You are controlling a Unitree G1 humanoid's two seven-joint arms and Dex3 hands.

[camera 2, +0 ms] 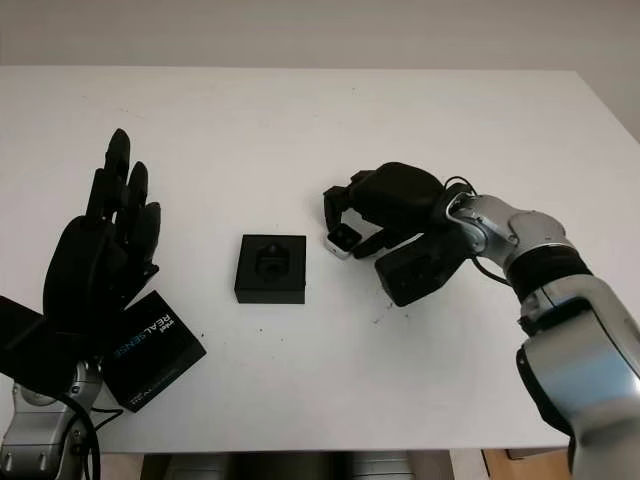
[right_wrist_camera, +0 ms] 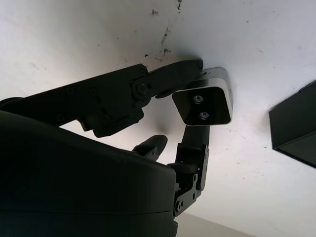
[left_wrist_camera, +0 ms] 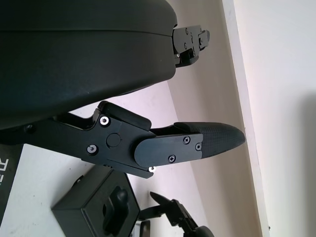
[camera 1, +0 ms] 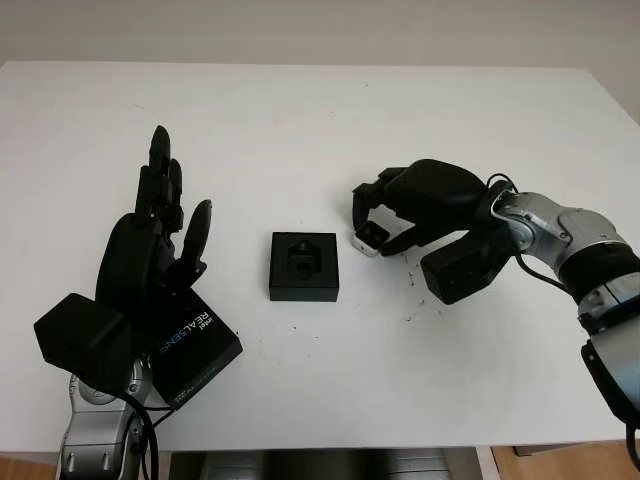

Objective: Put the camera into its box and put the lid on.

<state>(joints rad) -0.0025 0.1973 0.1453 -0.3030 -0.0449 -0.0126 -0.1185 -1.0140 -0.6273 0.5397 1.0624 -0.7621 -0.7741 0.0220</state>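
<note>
One white table (camera 1: 300, 110) carries everything countable here. One open black box (camera 1: 304, 266) sits near its middle, a moulded recess facing up. One small silver-edged camera (camera 2: 340, 240) lies just to the right of the box — pinched between fingers of the right hand (camera 1: 385, 215). One flat black lid (camera 1: 195, 345), printed with white lettering, lies to the left of the box and nearer the table's front edge. Two black hands in all — the right hand beside the box, and the left hand (camera 1: 150, 235), open and raised to the left of the box, above the lid's far end.
</note>
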